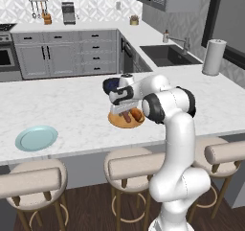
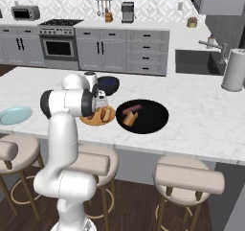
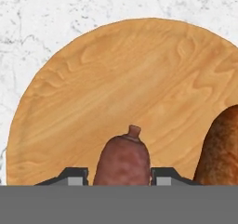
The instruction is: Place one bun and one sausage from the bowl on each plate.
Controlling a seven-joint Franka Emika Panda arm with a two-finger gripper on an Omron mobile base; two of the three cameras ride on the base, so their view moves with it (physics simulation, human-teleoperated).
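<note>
Brown and smooth, the sausage (image 3: 122, 158) sits between our two finger tips, so our gripper (image 3: 119, 177) is closed on it, pinching its sides. We hold it just above the wooden plate (image 3: 116, 79), which lies right under the hand. We think the sausage is light and a bit soft, and its skin may be slippery. Holding it round the middle seems best, so it does not tip or slide out. We should not squeeze hard.

Beside the sausage, on one side of the hand, a bun (image 3: 218, 148) already lies on the same plate. It looks soft too. It is close, so we judge we should set the sausage down on the bare wood next to it and not on top of it.

Past the plate, the black bowl (image 2: 158, 117) has one more bun (image 2: 128, 120) and one more sausage (image 2: 130, 109) in it. A small dark blue bowl (image 2: 111, 84) stands just behind the hand. The blue-green plate (image 1: 36, 138) is well apart from the hand, near the counter (image 1: 72, 105) edge. Nothing stands between the sausage and the wood.
</note>
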